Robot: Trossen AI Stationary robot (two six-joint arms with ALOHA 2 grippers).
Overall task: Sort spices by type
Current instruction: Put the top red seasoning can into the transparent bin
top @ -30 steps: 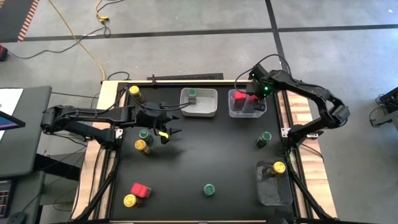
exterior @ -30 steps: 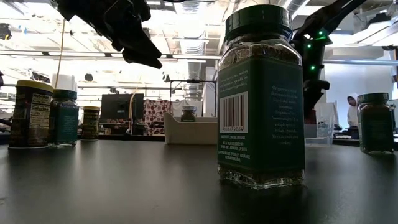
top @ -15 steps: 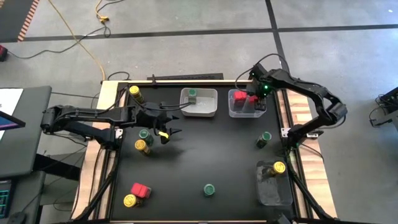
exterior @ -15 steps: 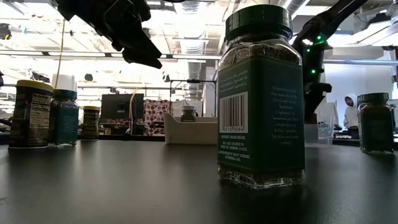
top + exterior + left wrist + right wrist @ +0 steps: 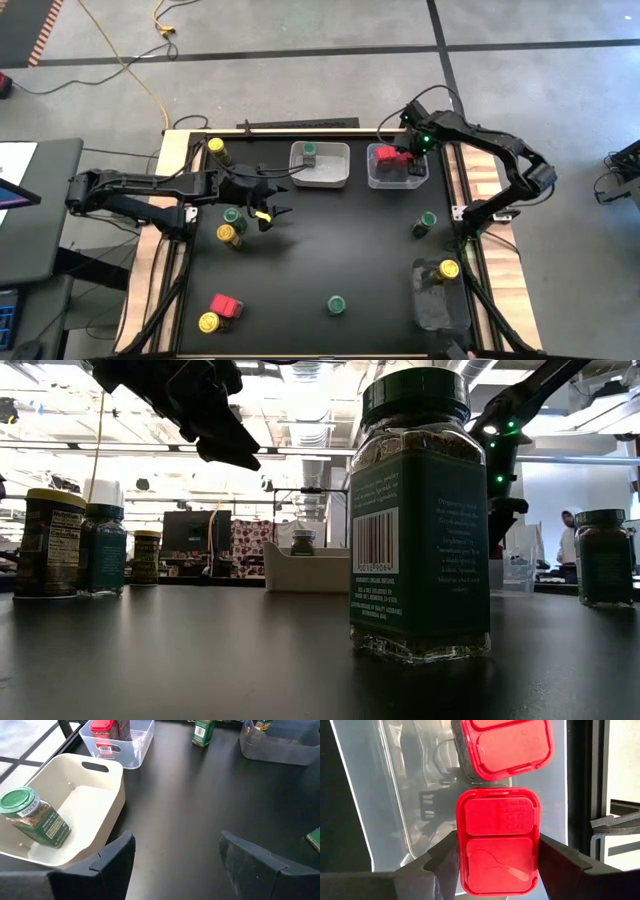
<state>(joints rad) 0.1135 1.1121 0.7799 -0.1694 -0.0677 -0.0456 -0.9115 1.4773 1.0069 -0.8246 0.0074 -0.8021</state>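
Bright ceiling lights (image 5: 300,405) backlight the low view, leaving the near green-lidded jar (image 5: 420,520) dim. The black tabletop (image 5: 200,660) carries soft glare. From above, light is even, shadows faint.

Labels on the jars (image 5: 231,234) near the worktop's left edge too small to read from above. Far red box (image 5: 502,745) in the clear bin (image 5: 385,795) cut off by the picture's edge. Right hand (image 5: 495,851) hiding the sides of the nearer red box (image 5: 497,842); contact there impossible to tell. Person (image 5: 568,545) behind the worktop mostly hidden.
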